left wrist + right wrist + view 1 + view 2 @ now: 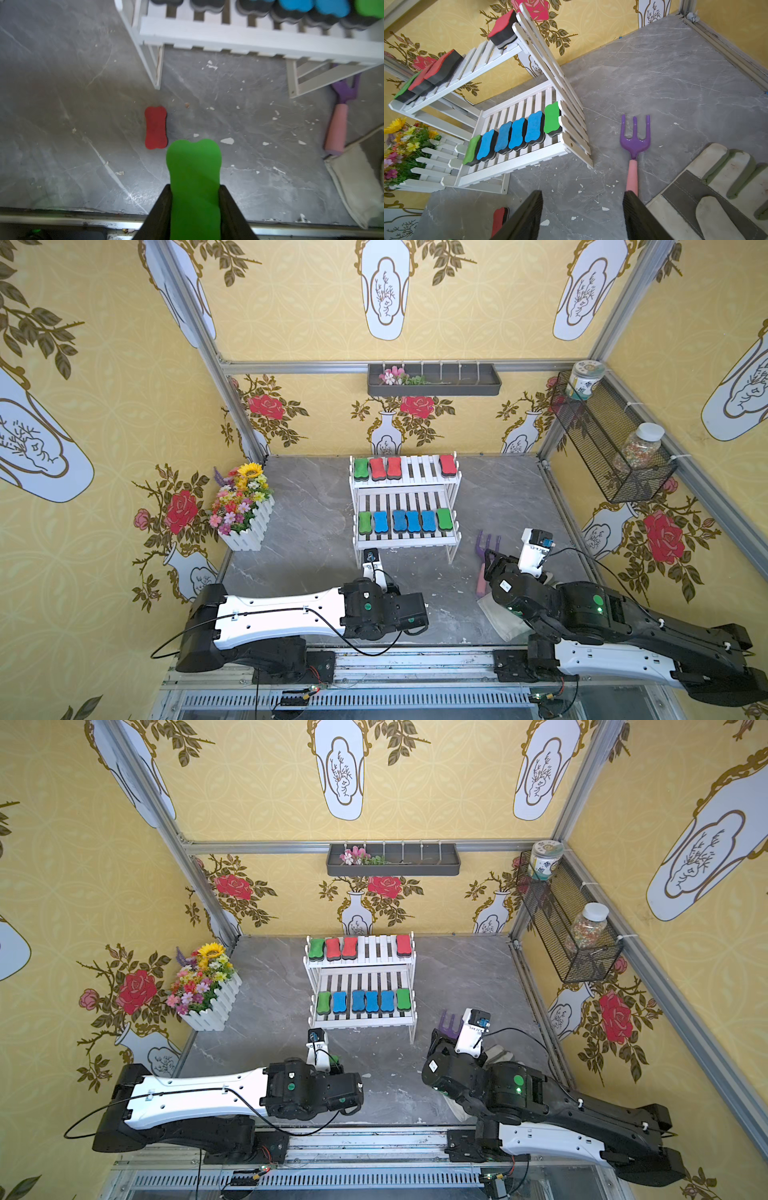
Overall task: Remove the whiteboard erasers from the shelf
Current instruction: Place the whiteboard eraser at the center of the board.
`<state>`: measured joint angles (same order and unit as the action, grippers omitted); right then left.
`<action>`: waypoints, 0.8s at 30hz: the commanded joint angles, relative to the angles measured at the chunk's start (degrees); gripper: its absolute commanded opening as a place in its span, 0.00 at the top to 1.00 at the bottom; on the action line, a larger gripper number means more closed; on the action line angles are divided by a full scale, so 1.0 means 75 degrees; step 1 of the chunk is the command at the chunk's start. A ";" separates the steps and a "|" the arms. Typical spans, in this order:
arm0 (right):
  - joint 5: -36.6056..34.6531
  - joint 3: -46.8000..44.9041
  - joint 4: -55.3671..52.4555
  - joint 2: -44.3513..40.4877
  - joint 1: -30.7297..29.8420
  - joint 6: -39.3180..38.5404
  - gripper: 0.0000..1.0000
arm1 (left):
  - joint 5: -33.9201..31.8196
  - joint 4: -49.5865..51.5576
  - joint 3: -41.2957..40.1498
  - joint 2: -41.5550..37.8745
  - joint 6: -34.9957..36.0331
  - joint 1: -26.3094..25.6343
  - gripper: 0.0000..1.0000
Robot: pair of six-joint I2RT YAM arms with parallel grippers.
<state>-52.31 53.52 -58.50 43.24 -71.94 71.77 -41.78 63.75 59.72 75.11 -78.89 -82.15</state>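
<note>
On shelf (pixel 407 542), ten erasers (pixel 399 520)

Gripping a green bone-shaped foam eraser (pixel 194 182) between black fingers (pixel 162 212), over the grey marbled bench (pixel 62 104), near a red bone-shaped eraser (pixel 155 127).

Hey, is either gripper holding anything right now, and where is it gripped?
The left gripper pinches a green eraser by its two long sides, one lobed end sticking out past the fingertips. The right gripper is open and empty.

Left fingers (pixel 163 209) clamped on green eraser (pixel 194 176), right fingers (pixel 528 217) spread apart, both arms angled inward.
</note>
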 commanded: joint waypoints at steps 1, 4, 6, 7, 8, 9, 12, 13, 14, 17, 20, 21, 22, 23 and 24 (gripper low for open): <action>-0.0013 0.0060 0.0093 -0.0036 -0.0005 -0.0206 0.34 | 0.0257 -0.1101 -0.0802 -0.0093 -0.0481 0.0017 0.64; -0.0034 0.0129 -0.0029 -0.0047 -0.0002 -0.0230 0.34 | 0.0715 -0.2411 -0.1605 -0.0199 0.0199 0.0563 0.63; -0.0067 0.0156 -0.0121 -0.0059 -0.0005 -0.0235 0.34 | 0.1194 -0.3398 -0.2145 -0.0233 0.0762 0.0955 0.63; -0.0073 0.0171 -0.0155 -0.0077 -0.0005 -0.0218 0.34 | 0.1370 -0.3684 -0.2294 -0.0197 0.0927 0.1160 0.64; -0.0074 0.0177 -0.0189 -0.0094 -0.0005 -0.0207 0.34 | 0.1447 -0.3850 -0.2360 -0.0128 0.1032 0.1288 0.63; -0.0094 0.0203 -0.0223 -0.0126 -0.0005 -0.0206 0.34 | 0.1469 -0.3932 -0.2401 -0.0041 0.1111 0.1348 0.64; -0.0162 0.0213 -0.0278 -0.0194 -0.0002 -0.0198 0.34 | 0.1751 -0.4436 -0.2435 0.0308 0.1564 0.1545 0.63; -0.0201 0.0215 -0.0293 -0.0210 -0.0005 -0.0177 0.34 | 0.1784 -0.4453 -0.2399 0.0423 0.1631 0.1593 0.64; -0.0215 0.0214 -0.0275 -0.0213 -0.0005 -0.0171 0.34 | 0.1785 -0.4454 -0.2365 0.0571 0.1684 0.1644 0.64; -0.0249 0.0227 -0.0274 -0.0205 0.0000 -0.0160 0.34 | 0.1938 -0.4635 -0.2441 0.0779 0.1822 0.1881 0.64; -0.0258 0.0235 -0.0282 -0.0166 0.0005 -0.0148 0.34 | 0.2110 -0.4954 -0.2666 0.0746 0.1993 0.2156 0.65; -0.0264 0.0254 -0.0286 -0.0154 -0.0005 -0.0121 0.34 | 0.2153 -0.5013 -0.2702 0.0729 0.2050 0.2213 0.65; -0.0265 0.0267 -0.0309 -0.0138 -0.0003 -0.0092 0.34 | 0.2172 -0.5052 -0.2730 0.0725 0.2109 0.2272 0.65; -0.0252 0.0284 -0.0320 -0.0121 0.0005 -0.0102 0.34 | 0.2163 -0.5061 -0.2723 0.0739 0.2173 0.2299 0.65; -0.0258 0.0296 -0.0324 -0.0114 0.0002 -0.0090 0.34 | 0.2117 -0.5017 -0.2694 0.0773 0.2208 0.2315 0.65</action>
<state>-52.80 55.13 -60.42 42.22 -71.94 70.52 -26.76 27.97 39.68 80.55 -64.62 -65.17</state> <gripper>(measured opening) 0.660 0.364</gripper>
